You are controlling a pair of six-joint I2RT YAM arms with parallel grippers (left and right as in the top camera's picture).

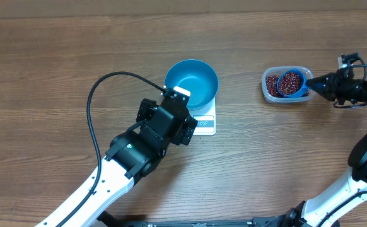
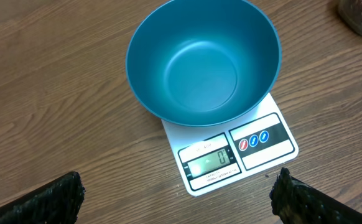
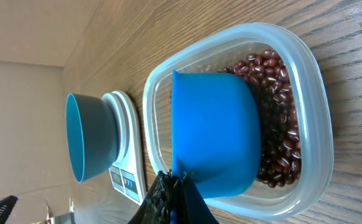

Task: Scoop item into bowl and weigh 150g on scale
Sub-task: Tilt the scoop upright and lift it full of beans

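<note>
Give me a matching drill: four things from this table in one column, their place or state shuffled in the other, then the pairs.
1 bowl
2 scoop
3 tub
4 left gripper

A open, by the scale
B clear plastic, beans inside
C empty, on the scale
D blue, held by the right gripper

Pairs: 1-C, 2-D, 3-B, 4-A

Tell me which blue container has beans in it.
The scoop, loaded with beans at the tub; the bowl on the scale is empty.
</note>
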